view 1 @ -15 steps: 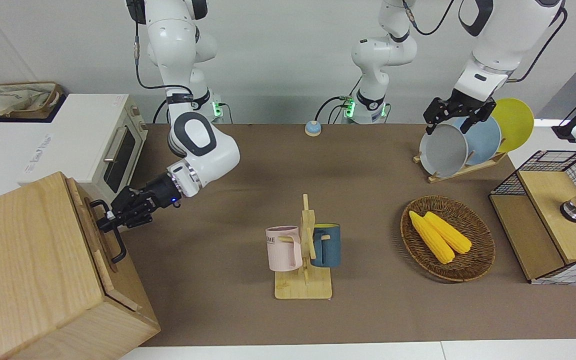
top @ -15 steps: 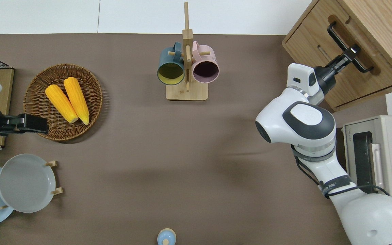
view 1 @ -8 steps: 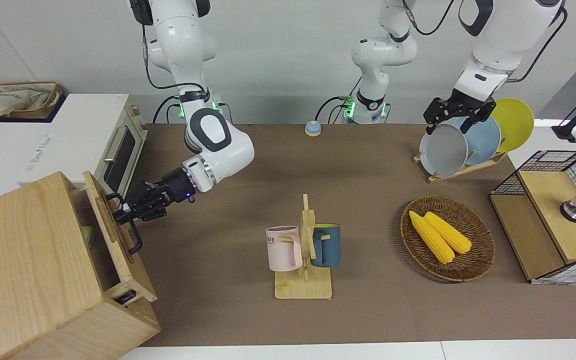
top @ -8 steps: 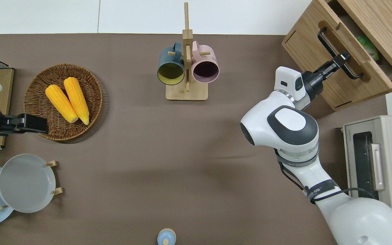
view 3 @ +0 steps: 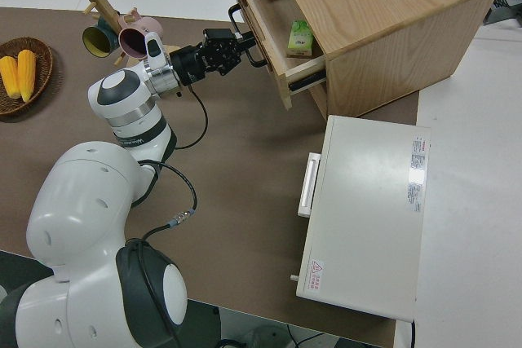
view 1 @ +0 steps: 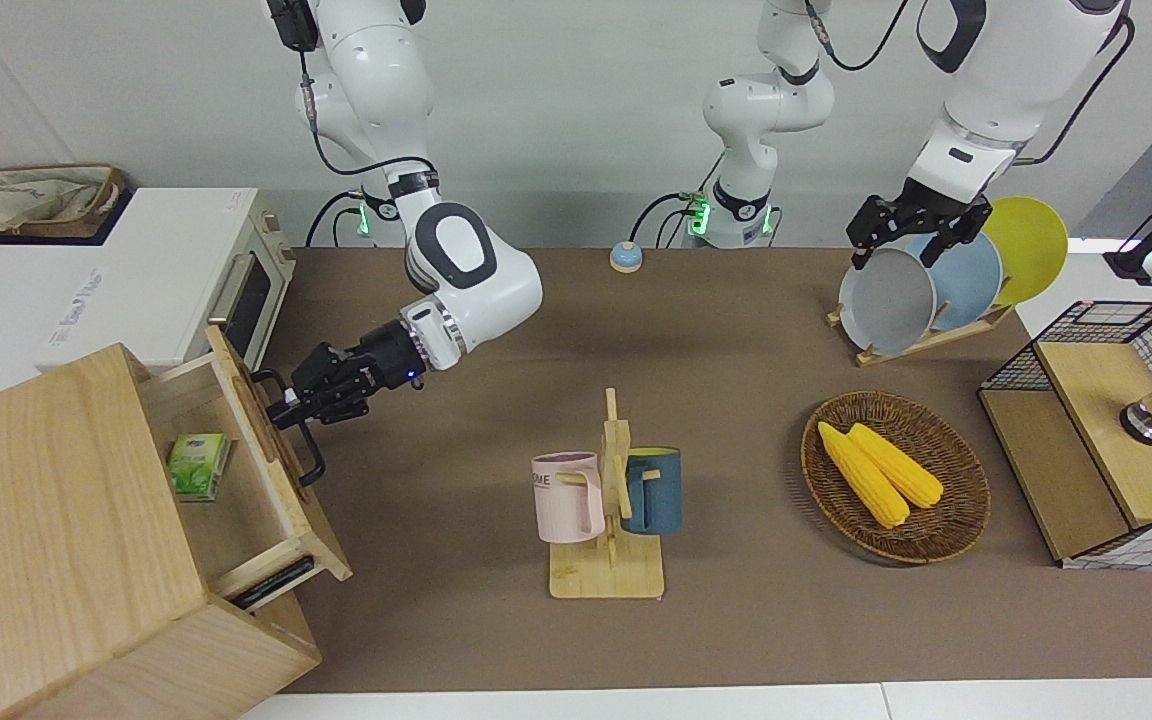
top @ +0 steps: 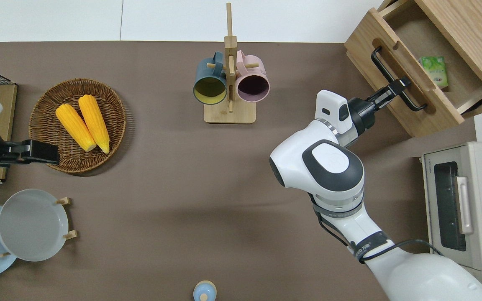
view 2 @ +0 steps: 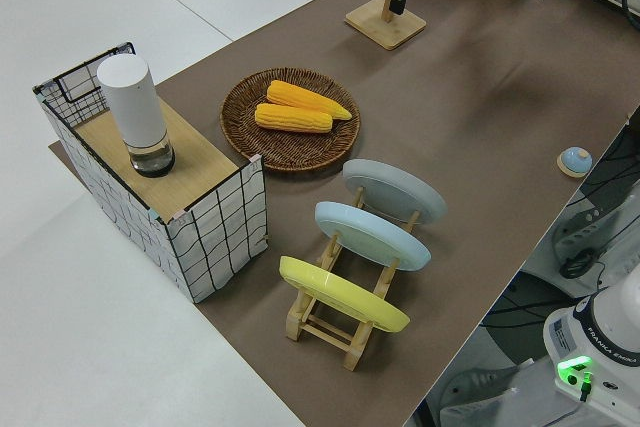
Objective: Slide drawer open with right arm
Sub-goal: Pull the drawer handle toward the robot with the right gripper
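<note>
The drawer (view 1: 321, 530) (top: 362, 50) (view 3: 281, 79) of the pale-wood cabinet (view 1: 46, 500) (top: 471, 29) stands pulled well out at the right arm's end of the table. A small green packet (view 1: 198, 465) (top: 433, 71) lies inside it. My right gripper (view 1: 286, 408) (top: 401, 83) (view 3: 238, 42) is shut on the drawer's black bar handle (view 1: 308, 455) (top: 381, 67), near the middle of the bar. The blue light glows at the right arm's wrist. The left arm is parked, its gripper (view 1: 901, 245) open.
A white toaster oven (view 1: 186, 290) stands beside the cabinet, nearer to the robots. A mug rack (view 1: 608, 500) with two mugs is mid-table. A basket of corn (view 1: 894, 475), a plate rack (view 1: 921, 285) and a wire-sided cabinet (view 1: 1106, 430) fill the left arm's end.
The right gripper, holding the handle, has drawn back toward the table's middle and the drawer has slid out from shut to partly open, uncovering the green packet. The left arm has not moved.
</note>
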Controlling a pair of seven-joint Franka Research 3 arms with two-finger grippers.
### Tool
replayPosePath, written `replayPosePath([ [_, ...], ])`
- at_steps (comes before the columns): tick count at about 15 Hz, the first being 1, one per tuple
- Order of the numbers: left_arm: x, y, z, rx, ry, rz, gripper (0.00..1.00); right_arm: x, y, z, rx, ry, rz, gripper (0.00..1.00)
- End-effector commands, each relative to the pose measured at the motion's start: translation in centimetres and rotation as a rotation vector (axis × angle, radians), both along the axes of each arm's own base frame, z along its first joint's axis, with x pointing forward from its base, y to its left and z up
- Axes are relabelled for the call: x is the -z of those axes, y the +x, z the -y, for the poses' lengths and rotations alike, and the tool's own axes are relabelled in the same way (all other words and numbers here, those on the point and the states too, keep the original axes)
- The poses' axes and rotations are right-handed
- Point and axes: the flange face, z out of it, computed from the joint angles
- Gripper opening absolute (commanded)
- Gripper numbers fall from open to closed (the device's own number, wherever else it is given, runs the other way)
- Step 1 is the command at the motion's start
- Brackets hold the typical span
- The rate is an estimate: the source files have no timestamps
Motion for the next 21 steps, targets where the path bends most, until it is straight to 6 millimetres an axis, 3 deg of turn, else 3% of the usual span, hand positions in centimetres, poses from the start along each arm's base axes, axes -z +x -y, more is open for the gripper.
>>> replayPosePath([
  [1, -0.4, -0.3, 0.0, 0.008, 0.013, 0.004, 1.00, -2.8, -0.8, -1.8, 0.007, -0.016, -0.001, 0.094],
  [13, -0.5, -0.3, -0.1, 0.007, 0.013, 0.005, 1.00, -3.3, -5.0, -7.8, 0.069, 0.004, -0.038, 0.088],
  [17, -0.5, -0.3, -0.1, 0.006, 0.013, 0.005, 1.00, -4.8, -5.5, -9.1, 0.093, 0.022, -0.017, 0.086],
  [21, -0.4, -0.3, 0.0, 0.009, 0.013, 0.004, 1.00, -4.9, -6.5, -10.2, 0.103, 0.025, -0.029, 0.079],
])
